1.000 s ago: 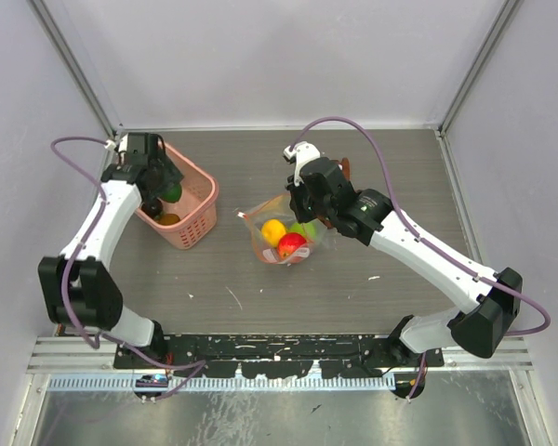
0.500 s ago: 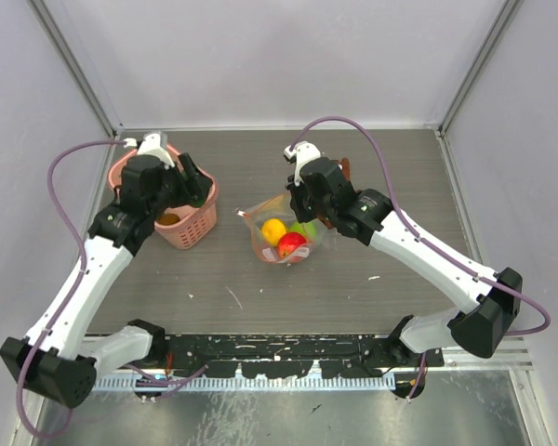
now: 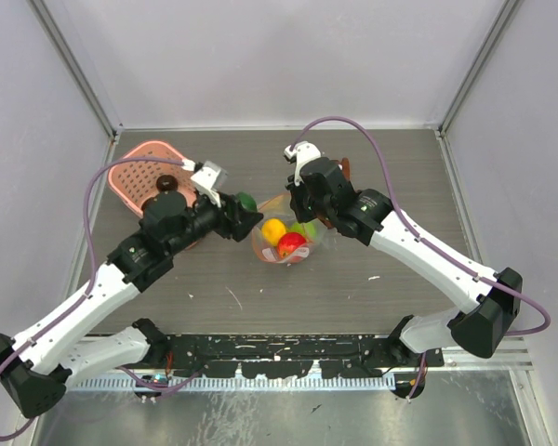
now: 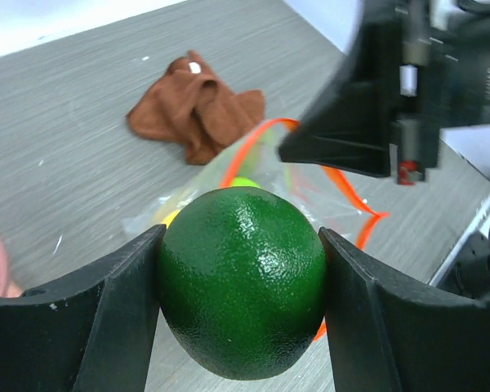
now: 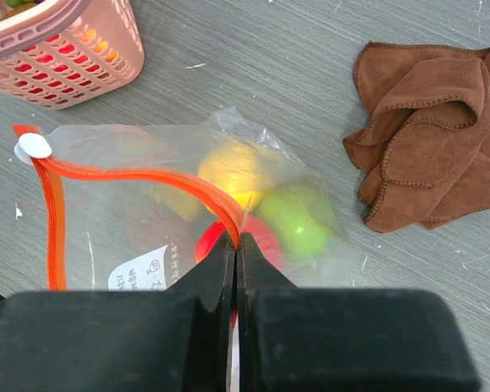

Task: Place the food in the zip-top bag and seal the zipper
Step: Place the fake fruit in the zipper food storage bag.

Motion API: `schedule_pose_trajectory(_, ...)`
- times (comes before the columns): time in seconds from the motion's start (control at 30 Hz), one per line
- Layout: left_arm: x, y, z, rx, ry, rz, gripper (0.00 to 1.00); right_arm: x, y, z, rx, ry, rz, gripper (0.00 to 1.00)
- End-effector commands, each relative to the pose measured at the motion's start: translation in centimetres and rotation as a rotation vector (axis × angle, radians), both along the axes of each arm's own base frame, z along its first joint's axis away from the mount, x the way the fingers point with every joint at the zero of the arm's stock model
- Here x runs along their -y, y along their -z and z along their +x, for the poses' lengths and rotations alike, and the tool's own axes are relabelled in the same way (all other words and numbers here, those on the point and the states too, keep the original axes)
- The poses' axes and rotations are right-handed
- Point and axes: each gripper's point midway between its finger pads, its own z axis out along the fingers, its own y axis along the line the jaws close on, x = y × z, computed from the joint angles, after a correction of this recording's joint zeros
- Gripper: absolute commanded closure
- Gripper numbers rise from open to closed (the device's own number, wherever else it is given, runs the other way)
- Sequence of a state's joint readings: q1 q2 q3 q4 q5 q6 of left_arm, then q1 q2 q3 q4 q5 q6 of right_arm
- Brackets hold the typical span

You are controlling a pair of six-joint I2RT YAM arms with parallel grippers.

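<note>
- Three fruits already lie in the bag [image 3: 284, 253], which sits near the middle of the table [image 3: 353, 288]: a yellow one [image 3: 273, 230], a red one [image 3: 291, 244] and a pale green one [image 3: 304, 229].
- One second ago the left gripper [image 3: 240, 219] was down in the pink basket [image 3: 130, 167] by the far left corner. Now it has swung out across the table and hangs just beside the bag's mouth, on the side toward the left edge.
- Its fingers are clamped on a dark green lime [image 4: 241, 282], one on each side, with the fruit held clear of the table.
- The pick from the basket looks done, so dropping the lime into the bag is the step in hand. From the top view the lime is not yet over the opening.
- The right gripper [image 5: 235, 243] has not moved in that second. Its fingers are pressed together on the red zipper [image 5: 139, 173], pinching the strip and holding the mouth lifted open. A white tab [image 5: 33, 146] sits at the strip's other end.
- The basket now lies nearer the far left corner than before and shows more of its inside.
- A brown cloth [image 5: 429, 131] lies toward the far edge, just beyond the bag, where it was before.
- Sealing has not begun.
</note>
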State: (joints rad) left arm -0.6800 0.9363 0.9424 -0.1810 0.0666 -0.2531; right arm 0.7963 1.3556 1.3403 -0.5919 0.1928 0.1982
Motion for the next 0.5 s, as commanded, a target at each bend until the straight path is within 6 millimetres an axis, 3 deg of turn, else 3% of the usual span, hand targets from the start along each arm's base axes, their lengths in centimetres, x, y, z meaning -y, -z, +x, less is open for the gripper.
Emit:
schedule_pose_trajectory(0.0,3.0,-4.6,-1.5,0.263,0.144,-0.045,0.6,-0.7,-1.8,0.6,0.045,0.007,0.063,1.0)
schedule_pose_trajectory(0.23,6.6,-2.9,-2.9,0.361,0.288,0.051,0.6,-0.6,-1.9,0.5,0.046,0.007,0.065,1.0)
schedule_pose_trajectory(0.47,8.7,0.4,-2.0,0.385,0.341,0.159,0.57,-0.5,-1.9,0.4,0.045,0.004,0.065,1.0)
